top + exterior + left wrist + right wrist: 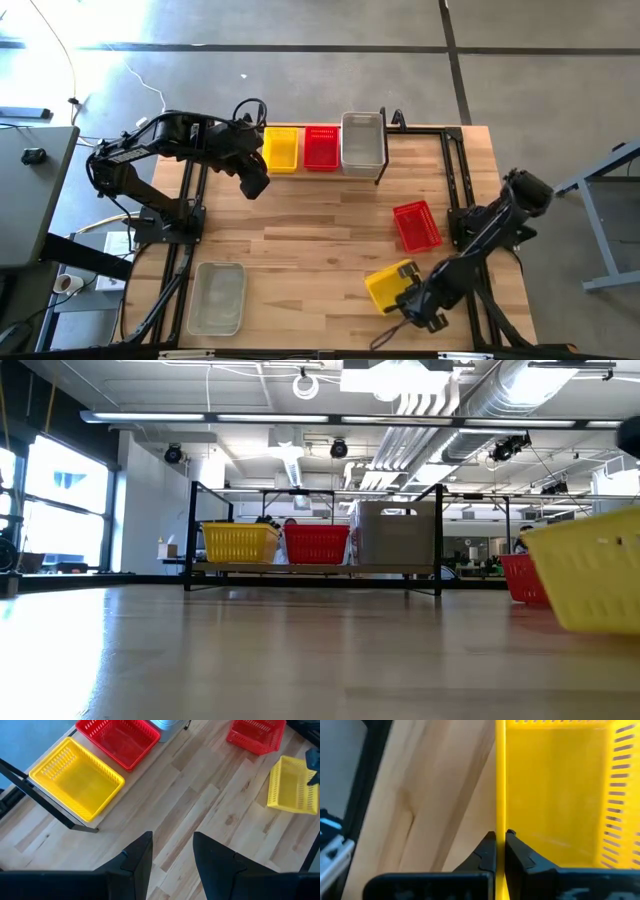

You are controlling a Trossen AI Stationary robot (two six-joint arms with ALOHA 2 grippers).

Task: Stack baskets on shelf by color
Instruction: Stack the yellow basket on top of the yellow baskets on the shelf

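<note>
On the shelf [432, 129] at the far edge stand a yellow basket [281, 148], a red basket [321, 147] and a grey basket [363, 142], side by side. A loose red basket [417, 225] rests on the table's right half. A loose grey basket [217, 297] sits near the left front. My right gripper [415, 300] is shut on a second yellow basket [390, 284] near the front right. My left gripper [172, 855] hovers open over bare wood, just in front of the shelf's yellow basket [75, 777]. My right gripper pinches the side wall [500, 837] of the yellow basket at its rim. One finger [517, 852] is inside the basket and the other is outside. The wall runs along the fingers. The basket [590, 575] looks slightly tilted in the low view; whether it rests on the table I cannot tell.
Black arm frames [455, 180] run along both table sides. The wooden table [320, 230] shows bare wood in its middle, between the shelf and the loose baskets. The shelf's upright end [190, 535] and crossbar [45, 802] stand near the left gripper.
</note>
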